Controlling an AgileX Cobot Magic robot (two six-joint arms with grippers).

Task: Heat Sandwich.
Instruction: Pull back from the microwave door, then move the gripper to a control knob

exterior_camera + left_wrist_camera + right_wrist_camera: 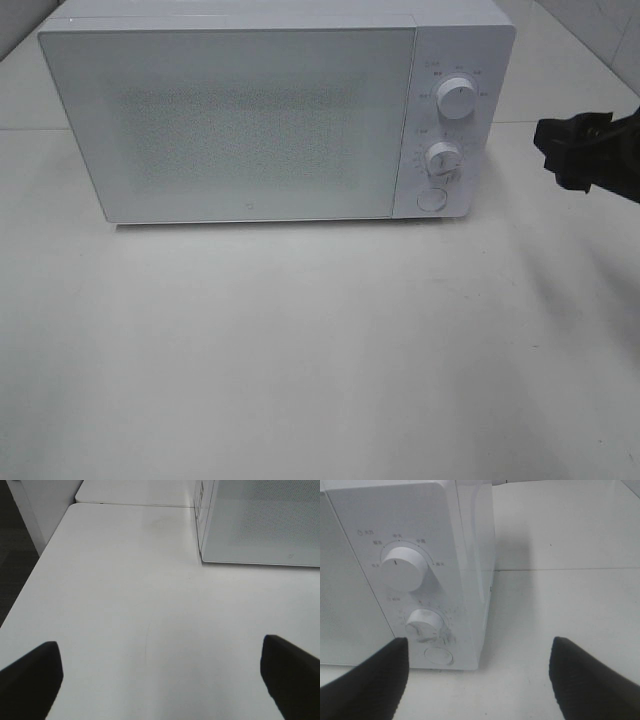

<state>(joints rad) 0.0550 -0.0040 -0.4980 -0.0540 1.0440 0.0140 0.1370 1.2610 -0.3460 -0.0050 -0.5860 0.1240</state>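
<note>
Resting on the white table (pixel 300 380), the white microwave (pixel 250 120) stands shut.

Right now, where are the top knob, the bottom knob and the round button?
top knob (pixel 457 101): exterior high view, middle of its face.
bottom knob (pixel 442 158): exterior high view, middle of its face.
round button (pixel 431 199): exterior high view, its centre.

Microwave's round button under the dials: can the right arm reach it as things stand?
Probably yes. The right hand is open, off to the side of the control panel, and nothing sits between it and the round button.
</note>
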